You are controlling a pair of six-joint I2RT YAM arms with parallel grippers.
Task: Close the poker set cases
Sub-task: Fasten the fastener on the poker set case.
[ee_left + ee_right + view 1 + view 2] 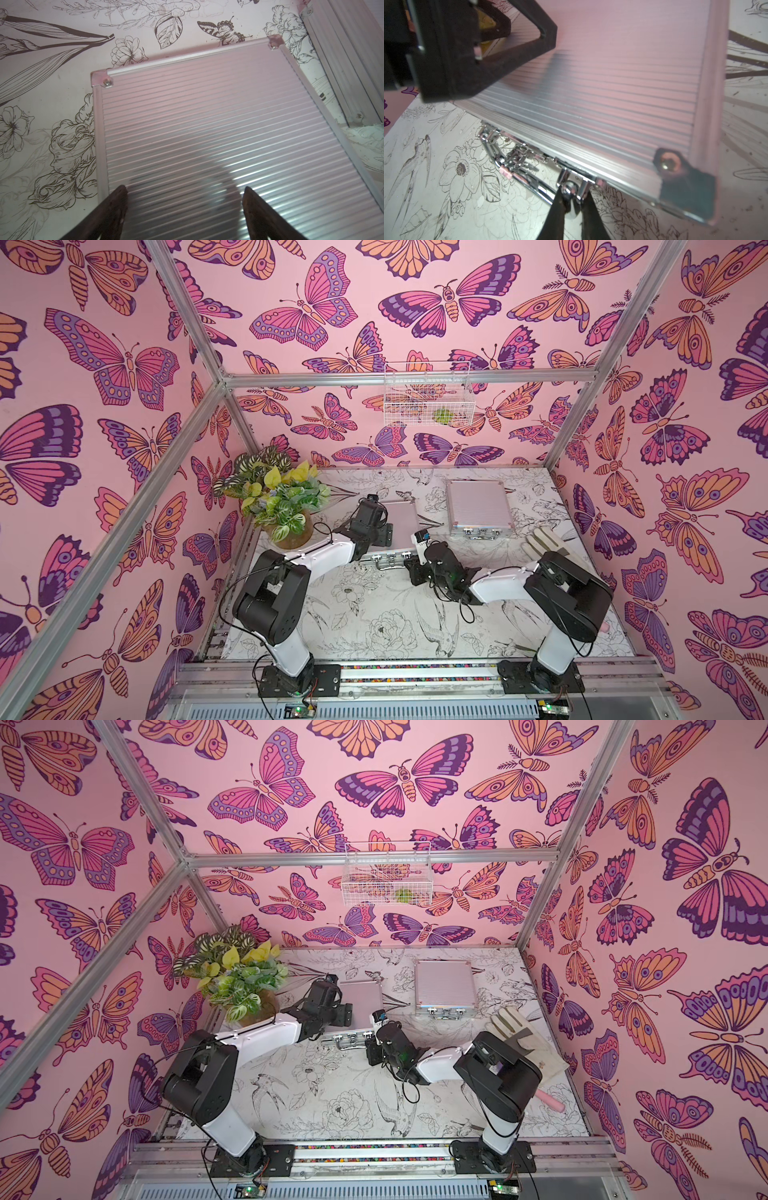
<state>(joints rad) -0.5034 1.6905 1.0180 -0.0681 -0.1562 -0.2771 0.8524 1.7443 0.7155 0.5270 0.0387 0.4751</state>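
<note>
Your case (400, 520) looks stiff, slick ribbed metal: left claw (185, 188) gapes over its lid (207, 124), right claw (573, 194) clamps 1 latch (568, 186); grip there.

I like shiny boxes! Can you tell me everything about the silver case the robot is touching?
The silver case is flat and rectangular, like ribbed metal with riveted corners, looking pinkish. Its lid is down. It lies on the flowery table, chrome latches and handle on its front edge. The right hand pinches one latch; the open left hand is over the lid.
</note>
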